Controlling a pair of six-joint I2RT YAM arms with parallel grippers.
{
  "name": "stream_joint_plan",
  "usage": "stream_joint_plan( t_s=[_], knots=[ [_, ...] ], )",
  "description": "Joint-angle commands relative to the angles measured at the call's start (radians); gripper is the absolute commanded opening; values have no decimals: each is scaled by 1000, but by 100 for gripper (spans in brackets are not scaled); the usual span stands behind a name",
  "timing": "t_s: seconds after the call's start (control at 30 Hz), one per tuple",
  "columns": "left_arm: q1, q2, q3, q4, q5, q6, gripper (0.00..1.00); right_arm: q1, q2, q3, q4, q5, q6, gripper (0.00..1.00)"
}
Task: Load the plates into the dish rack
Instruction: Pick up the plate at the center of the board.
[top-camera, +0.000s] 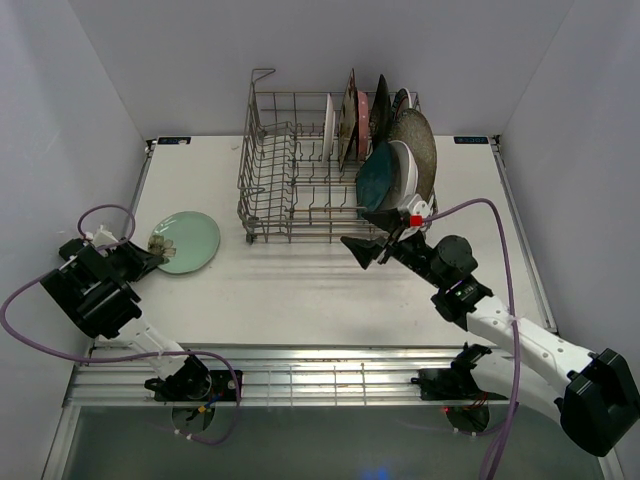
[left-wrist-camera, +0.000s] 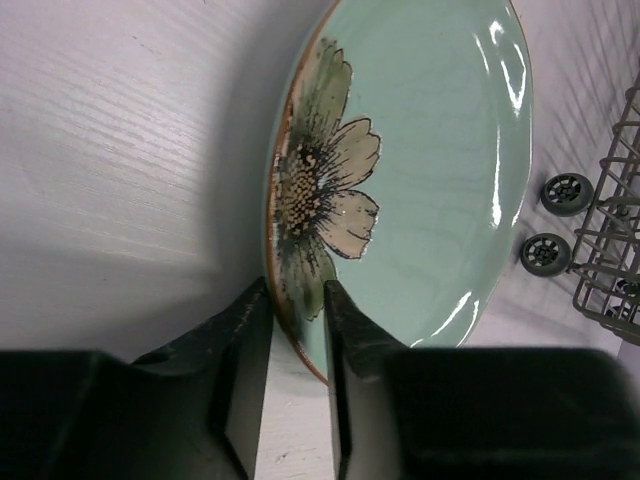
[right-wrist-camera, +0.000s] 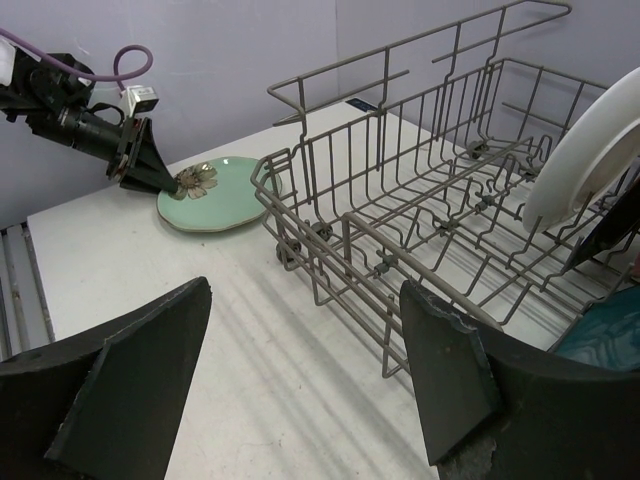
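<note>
White tabletop (top-camera: 300, 290), green plate (top-camera: 190, 240) beside rack (top-camera: 290, 185).
Glazed, slick, brittle: left end effector (left-wrist-camera: 297, 292) straddles its rim, clamp unclear; right end effector (right-wrist-camera: 305, 290) spread, empty.

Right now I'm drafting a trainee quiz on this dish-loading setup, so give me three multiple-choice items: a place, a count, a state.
1. Where is the pale green plate? A on the table, left of the dish rack; B inside the rack; C in the right jaws.
2. How many plates lie outside the rack? A three; B one; C five.
3. The right jaws are: A shut on a plate; B shut on a wire; C open, empty.
Key: A, it lies beside the rack; B, only the green one; C, wide gap, nothing between.
</note>
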Motion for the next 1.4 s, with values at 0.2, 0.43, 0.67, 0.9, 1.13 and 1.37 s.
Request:
stream_joint_plan(
  t_s=[0.2,0.43,0.67,0.9,1.13,1.37],
  knots=[
    [4,-38,17,9,66,8,5,5,-52,-19,45,9,-5,82],
    [6,-59,28,-24,142,31,0,5,-62,-22,38,12,-3,82],
    [6,-241,-26,-22,176,39,0,5,-50,-17,38,-4,1,82],
    [4,-455,-82,-19,141,39,0,5,-1,16,25,-53,5,82],
    [4,-559,-56,-114,239,105,0,5,83,61,42,-178,26,82],
    [6,-616,3,-223,296,143,0,5,178,107,88,-293,57,82]
  ],
)
